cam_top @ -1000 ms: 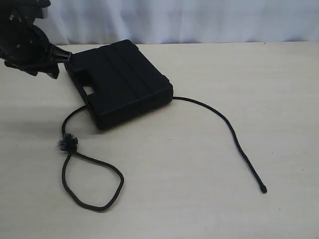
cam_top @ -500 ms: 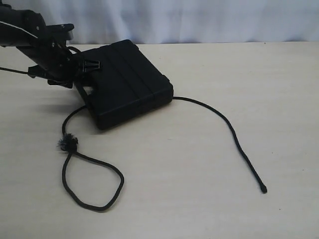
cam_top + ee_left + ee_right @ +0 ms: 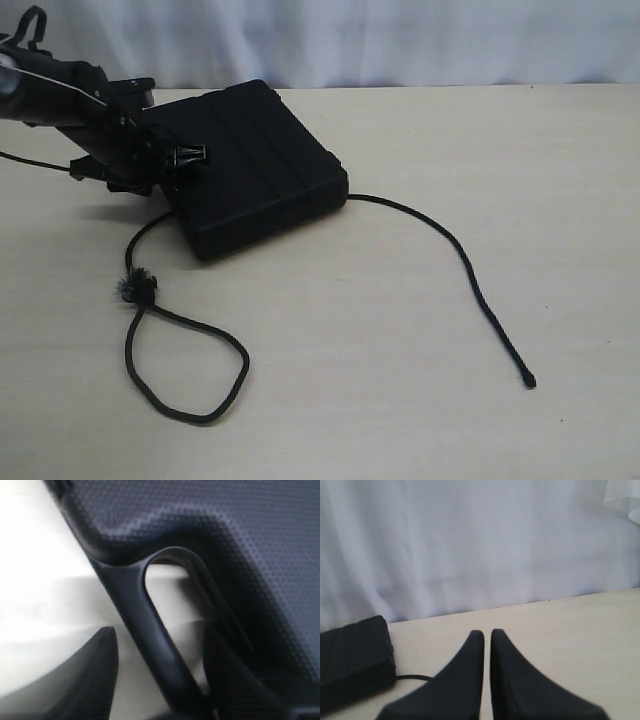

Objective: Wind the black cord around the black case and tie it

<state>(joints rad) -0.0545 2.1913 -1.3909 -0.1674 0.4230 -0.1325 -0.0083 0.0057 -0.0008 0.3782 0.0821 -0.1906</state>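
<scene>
The black case (image 3: 255, 165) lies flat at the back left of the table. The black cord (image 3: 450, 245) runs out from under its right side to a stiff tip near the front. On the left the cord ends in a frayed knot (image 3: 135, 287) and a loop (image 3: 185, 370). My left gripper (image 3: 178, 158) is at the case's handle end. In the left wrist view it (image 3: 160, 635) stands open, one finger on each side of the handle bar (image 3: 150, 630). My right gripper (image 3: 482, 632) is shut and empty above bare table, away from the case (image 3: 350, 655).
A pale curtain (image 3: 400, 40) hangs along the back edge of the light wooden table (image 3: 400, 420). A thin robot cable (image 3: 30, 160) trails across the table at the left, behind my left arm.
My left arm has swung down and to the right, bringing its gripper from beside the case's back corner onto the handle end. The case and cord have not moved.
</scene>
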